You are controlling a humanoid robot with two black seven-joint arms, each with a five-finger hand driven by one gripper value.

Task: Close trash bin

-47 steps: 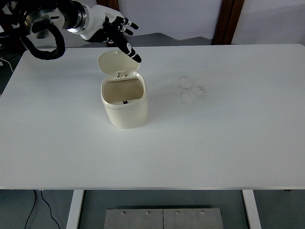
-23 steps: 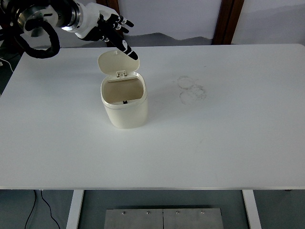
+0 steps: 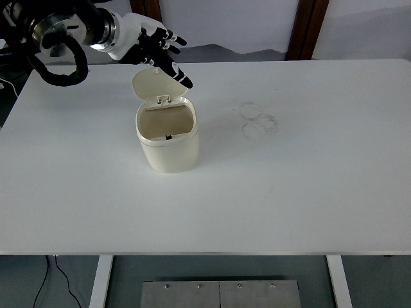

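Observation:
A small cream trash bin stands on the white table, left of centre. Its hinged lid stands upright at the bin's far edge, so the bin is open and I see into its brown inside. My left hand comes in from the upper left and hovers just behind and above the lid. Its fingers are spread, one black finger reaching down along the lid's upper right edge. It holds nothing. The right arm is out of view.
Faint ring-shaped smudges mark the table to the right of the bin. Dark door frames stand behind the table's far edge. A black cable loop hangs from my left forearm over the table's far left corner.
My left hand drew back up and left half a second ago, then came down and right again to the lid's upper edge. The lid stays upright.

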